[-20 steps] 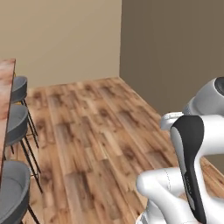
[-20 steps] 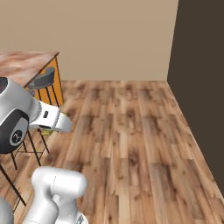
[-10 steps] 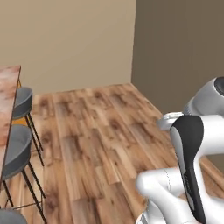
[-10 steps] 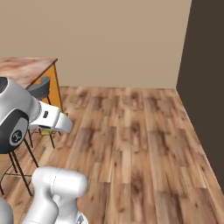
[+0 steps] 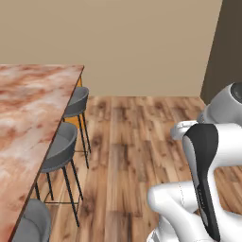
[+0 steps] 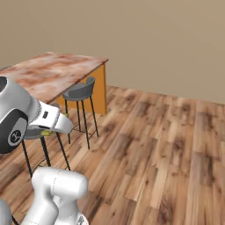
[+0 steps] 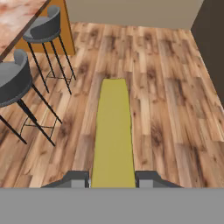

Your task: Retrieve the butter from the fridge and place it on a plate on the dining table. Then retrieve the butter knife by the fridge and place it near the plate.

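The gripper (image 7: 113, 178) is clamped on the butter (image 7: 113, 135), which juts forward over the wood floor (image 7: 166, 109). Since a second ago the base has swung, bringing the dining table (image 5: 28, 108) and its grey stools (image 5: 61, 149) into view, so delivery is underway; beyond stands a tan wall (image 5: 142, 42).

One marbled tabletop (image 5: 28, 108) runs along the left. Three round grey stools stand at its edge: one far (image 5: 78, 103), one in the middle (image 5: 60, 147), one near (image 5: 33, 222). One yellow stick of butter (image 7: 113, 131) sits between two dark fingers (image 7: 76, 178), one on each side of it. One wooden floor (image 5: 137, 137) spreads out to the right.
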You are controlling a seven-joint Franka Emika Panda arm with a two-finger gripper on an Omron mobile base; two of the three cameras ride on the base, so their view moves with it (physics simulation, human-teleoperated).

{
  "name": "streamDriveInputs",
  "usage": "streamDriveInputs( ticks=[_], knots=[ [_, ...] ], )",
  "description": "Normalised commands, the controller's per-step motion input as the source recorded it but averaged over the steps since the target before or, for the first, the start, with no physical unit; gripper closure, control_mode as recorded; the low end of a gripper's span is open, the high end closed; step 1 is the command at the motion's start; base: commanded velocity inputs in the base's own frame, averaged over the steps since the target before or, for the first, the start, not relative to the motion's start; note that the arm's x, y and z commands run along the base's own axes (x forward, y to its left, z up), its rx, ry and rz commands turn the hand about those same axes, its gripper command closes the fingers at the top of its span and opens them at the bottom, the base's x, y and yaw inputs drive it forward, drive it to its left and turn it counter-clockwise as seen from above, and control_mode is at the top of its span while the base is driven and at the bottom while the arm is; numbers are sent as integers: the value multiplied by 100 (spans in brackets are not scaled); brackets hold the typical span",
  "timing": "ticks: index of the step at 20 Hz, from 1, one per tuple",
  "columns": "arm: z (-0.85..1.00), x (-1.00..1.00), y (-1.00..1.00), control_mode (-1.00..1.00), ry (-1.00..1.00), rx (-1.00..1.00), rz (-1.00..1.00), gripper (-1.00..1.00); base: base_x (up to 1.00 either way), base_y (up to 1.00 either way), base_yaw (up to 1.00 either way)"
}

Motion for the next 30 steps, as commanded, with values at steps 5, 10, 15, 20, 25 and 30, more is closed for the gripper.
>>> streamDriveInputs(
  ticks=[5, 10, 15, 20, 25, 30],
  knots=[
    [0, 0, 0, 100, 0, 0, 0, 100, 47, -31, 75],
    [0, 0, 0, 100, 0, 0, 0, 100, 40, -66, 69],
    [0, 0, 0, 100, 0, 0, 0, 100, 7, -91, 46],
    [0, 0, 0, 100, 0, 0, 0, 100, 0, -52, 71],
    [0, 0, 0, 100, 0, 0, 0, 100, 15, -50, 70],
    [0, 0, 0, 100, 0, 0, 0, 100, 16, -51, 57]
  ],
)
